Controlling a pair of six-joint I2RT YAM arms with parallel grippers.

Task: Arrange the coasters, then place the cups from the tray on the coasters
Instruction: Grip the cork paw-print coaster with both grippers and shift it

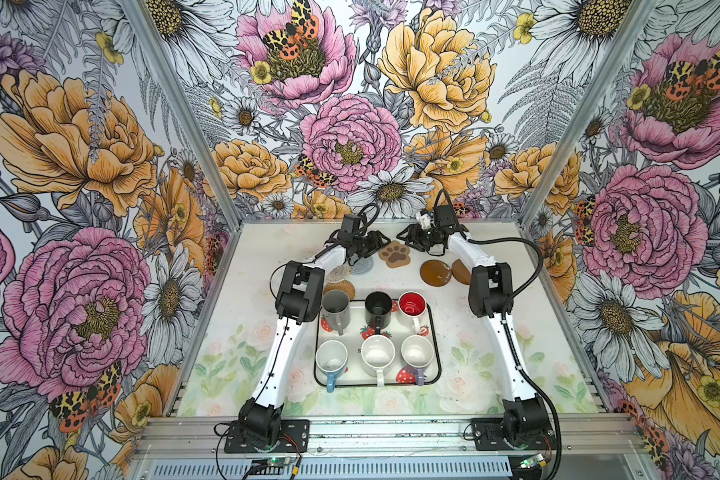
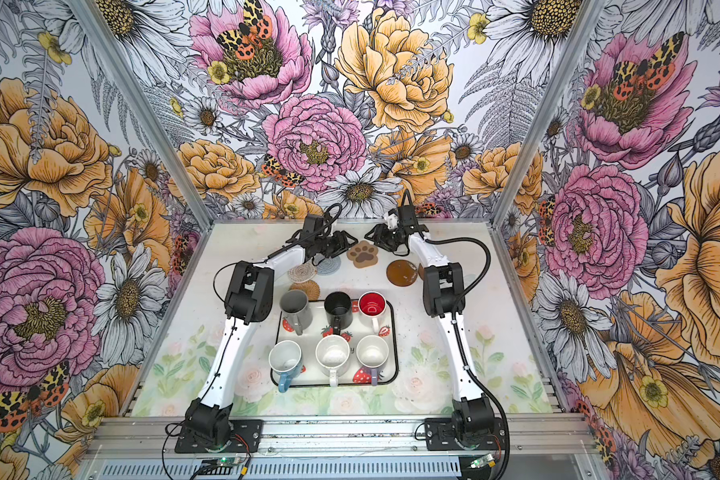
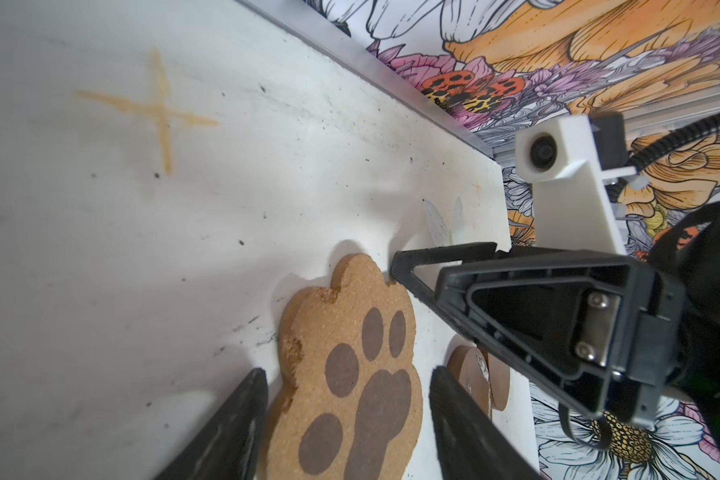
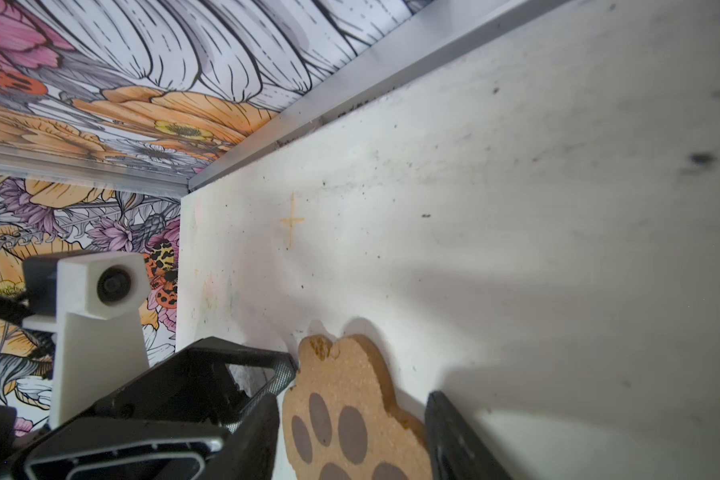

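The brown paw-shaped coaster lies at the back of the table between both grippers. My left gripper straddles it, open, one finger at its edge and a thin gap at the other. My right gripper has both fingers against the paw's edges. To the left lie the clear patterned coaster, grey woven coaster and rattan coaster. Two brown discs lie to the right. On the tray stand grey, black, red-inside, light blue, white and lilac cups.
The back wall's metal rail runs close behind both grippers. An orange cross is marked on the white tabletop beyond the paw coaster. Both arms bend inward over the table on either side of the tray.
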